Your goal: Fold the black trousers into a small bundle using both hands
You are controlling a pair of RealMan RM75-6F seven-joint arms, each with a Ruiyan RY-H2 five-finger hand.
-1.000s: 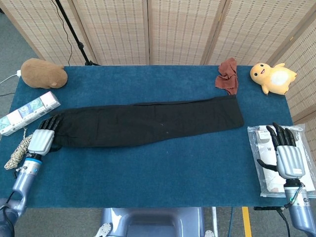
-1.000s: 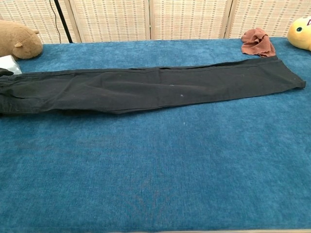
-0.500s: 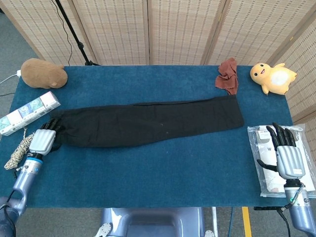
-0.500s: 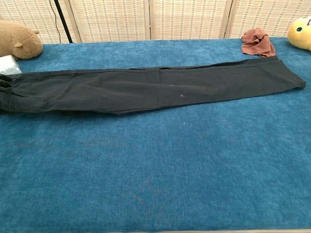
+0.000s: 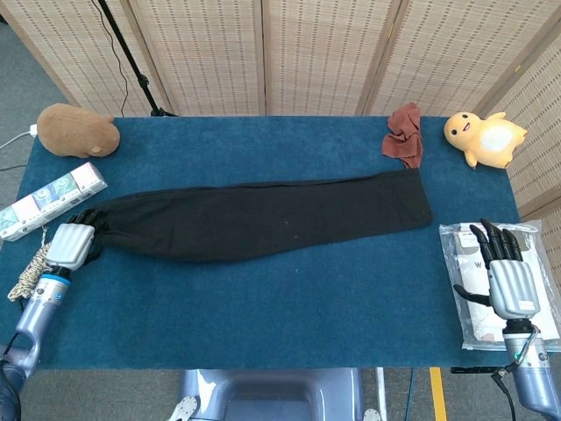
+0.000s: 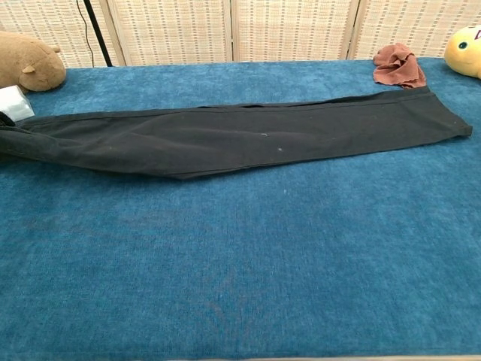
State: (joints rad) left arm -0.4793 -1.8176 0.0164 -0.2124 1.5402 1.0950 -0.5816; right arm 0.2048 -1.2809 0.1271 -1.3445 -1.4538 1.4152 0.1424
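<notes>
The black trousers (image 5: pixel 263 217) lay stretched across the blue surface (image 5: pixel 289 316), but their left end had narrowed and lifted over the last second: the left hand (image 5: pixel 72 242) had closed its fingers on that end and bunched it. The first fold looked not yet begun. The right hand (image 5: pixel 507 274) stayed open, fingers spread, over a plastic packet (image 5: pixel 456 246), well apart from the trousers' right end
</notes>
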